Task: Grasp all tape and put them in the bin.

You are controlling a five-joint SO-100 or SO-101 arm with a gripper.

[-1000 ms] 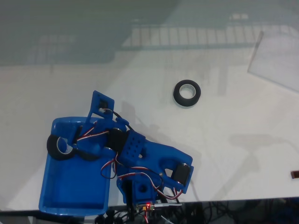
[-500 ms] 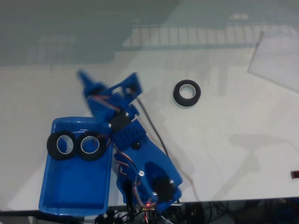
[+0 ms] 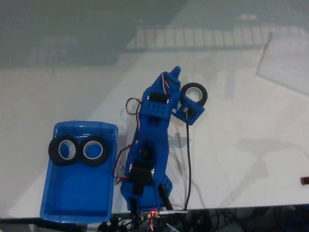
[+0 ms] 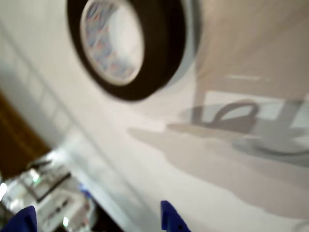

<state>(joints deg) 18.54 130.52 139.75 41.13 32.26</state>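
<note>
Two rolls binned, one loose: overshoot risk

Two tape rolls (image 3: 63, 151) (image 3: 93, 151) lie in the bin (image 3: 77, 203). Third roll (image 3: 193, 96) lies flat on the bench (image 3: 241, 145), just beside the gripper (image 4: 96, 218), whose fingers stand apart and empty. Blurred wrist view suggests speed; a fingertip could knock the roll away.

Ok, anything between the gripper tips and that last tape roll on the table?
No, bare white table separates the gripper from the tape roll in the wrist view.

Two tape rolls (image 3: 63, 151) (image 3: 94, 151) side by side in the bin (image 3: 77, 203) at the fixed view's lower left, third tape roll (image 3: 199, 93) on the counter (image 3: 241, 145) upper right, end effector (image 3: 179, 77) just beside it.
</note>
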